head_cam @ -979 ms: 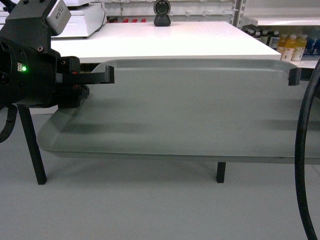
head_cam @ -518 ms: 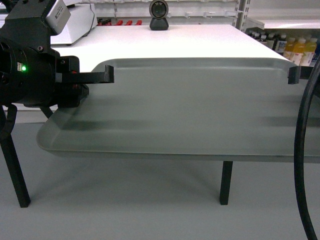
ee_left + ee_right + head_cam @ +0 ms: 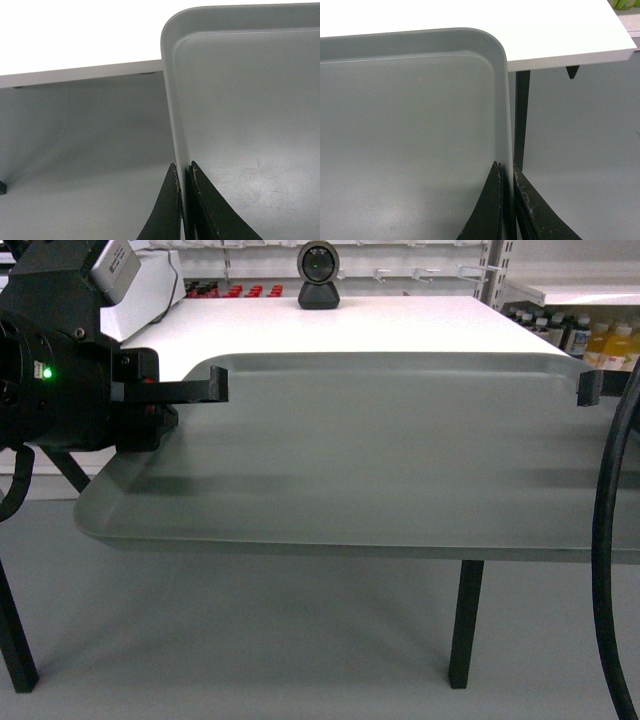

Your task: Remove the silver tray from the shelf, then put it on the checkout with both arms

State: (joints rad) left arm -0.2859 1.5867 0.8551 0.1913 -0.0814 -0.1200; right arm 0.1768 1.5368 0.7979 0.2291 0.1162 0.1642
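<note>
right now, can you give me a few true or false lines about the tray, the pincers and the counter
1. The left pincer is shut on the tray's left rim. True.
2. The right pincer hangs open, clear of the tray. False: it is shut on the tray's right rim.
3. The tray already lies flat on the counter. False: both arms hold it, and only its far edge overlaps the counter's near edge.
4. A black scanner stands at the far side of the counter. True.
5. The tray carries drink bottles. False: nothing is on it; bottles stand on a shelf off to the right.
</note>
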